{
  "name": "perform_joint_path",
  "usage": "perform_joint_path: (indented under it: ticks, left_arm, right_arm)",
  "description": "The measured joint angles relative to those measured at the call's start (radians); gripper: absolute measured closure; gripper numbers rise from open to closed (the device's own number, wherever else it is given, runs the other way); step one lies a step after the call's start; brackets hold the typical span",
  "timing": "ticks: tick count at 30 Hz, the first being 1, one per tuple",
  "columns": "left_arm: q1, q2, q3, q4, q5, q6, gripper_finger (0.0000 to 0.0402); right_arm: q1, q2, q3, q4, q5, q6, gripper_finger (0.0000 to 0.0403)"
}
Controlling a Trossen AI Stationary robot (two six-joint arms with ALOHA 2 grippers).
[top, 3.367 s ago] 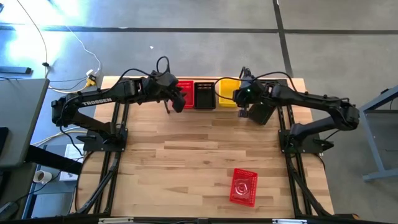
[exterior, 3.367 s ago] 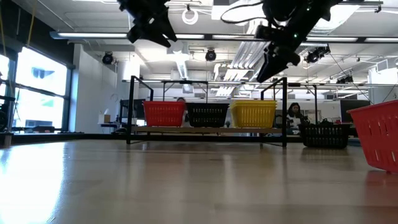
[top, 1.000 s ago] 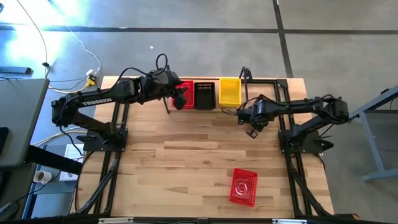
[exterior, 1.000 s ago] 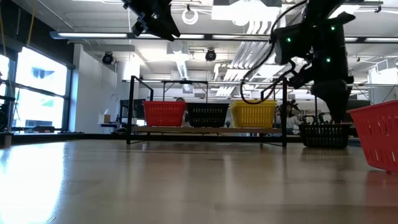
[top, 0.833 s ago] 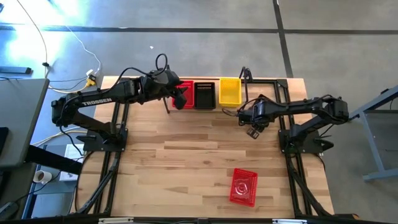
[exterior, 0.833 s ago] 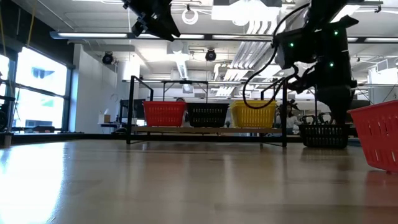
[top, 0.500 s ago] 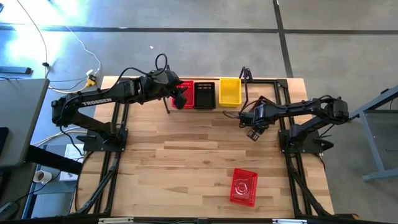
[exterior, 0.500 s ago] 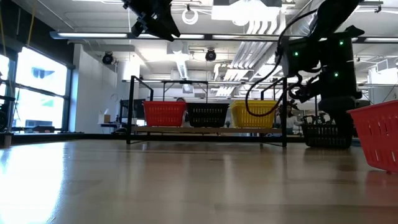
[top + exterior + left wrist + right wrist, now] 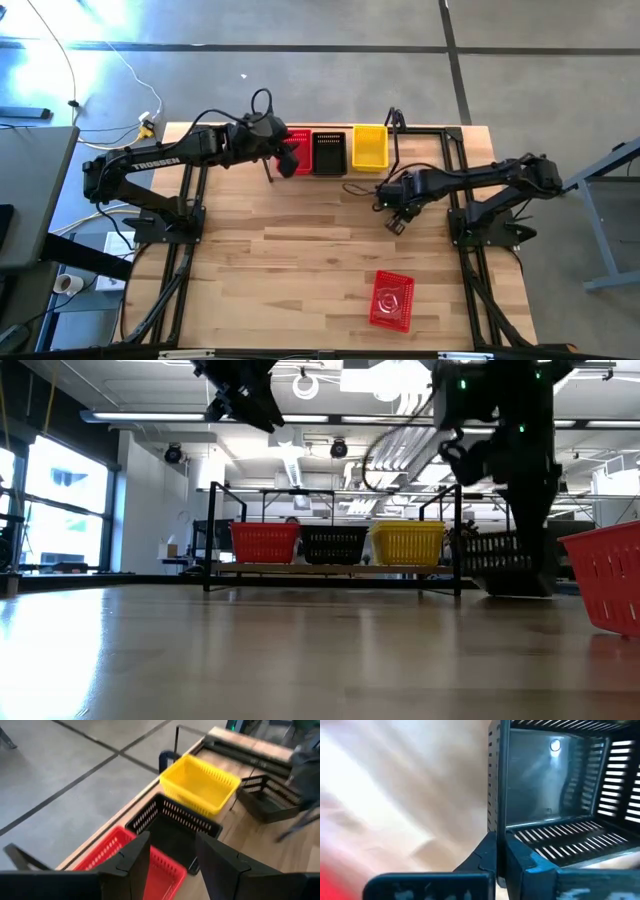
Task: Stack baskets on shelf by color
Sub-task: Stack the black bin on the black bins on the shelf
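Observation:
On the shelf (image 9: 330,569) at the table's far edge stand a red basket (image 9: 298,150), a black basket (image 9: 329,152) and a yellow basket (image 9: 369,147) side by side. My left gripper (image 9: 172,865) is open above the red one, touching nothing. My right gripper (image 9: 397,205) is shut on another black basket (image 9: 505,565) in front of the shelf's right end. A loose red basket (image 9: 392,298) lies on the table near the front right. My right gripper pinches one side wall of the black basket at its rim (image 9: 496,810), one finger inside the basket and one outside. The basket sits tilted below the gripper, low over the table. I cannot tell whether it touches the wood.
The shelf's black wire end frames (image 9: 212,535) stand upright at both ends. The tabletop's black rails (image 9: 185,250) run along the left and right sides. Bare wood (image 9: 280,260) lies between the shelf and the loose red basket.
My right gripper has moved down and shut on the black basket. The basket now shows nearer and more tilted in the low view.

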State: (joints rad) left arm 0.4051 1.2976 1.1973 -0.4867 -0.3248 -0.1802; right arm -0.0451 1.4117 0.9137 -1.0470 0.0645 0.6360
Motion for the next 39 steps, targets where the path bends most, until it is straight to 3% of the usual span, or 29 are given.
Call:
perform_joint_path:
  ticks: [7,13,18,27,31,39]
  left_arm:
    - [0.000,0.000,0.000,-0.107,0.010,-0.077,0.0255]
    - [0.000,0.000,0.000,-0.171,0.119,-0.156,0.0255]
    - [0.000,0.000,0.000,-0.256,0.196,-0.222,0.0255]
    - [0.000,0.000,0.000,-0.391,0.196,-0.307,0.0255]
    - [0.000,0.000,0.000,-0.421,0.196,-0.321,0.0255]
    - [0.000,0.000,0.000,-0.447,0.195,-0.463,0.0255]
  right_arm:
    - [0.113,0.000,0.187,0.001,-0.109,0.021,0.0401]
    - [0.161,0.000,0.320,0.102,-0.118,0.012,0.0402]
    - [0.179,0.000,0.374,0.202,-0.136,-0.052,0.0402]
    - [0.146,0.000,0.388,0.401,-0.151,-0.256,0.0402]
    - [0.113,0.000,0.388,0.467,-0.115,-0.397,0.0403]
    - [0.013,0.000,0.388,0.518,0.056,-0.694,0.0403]
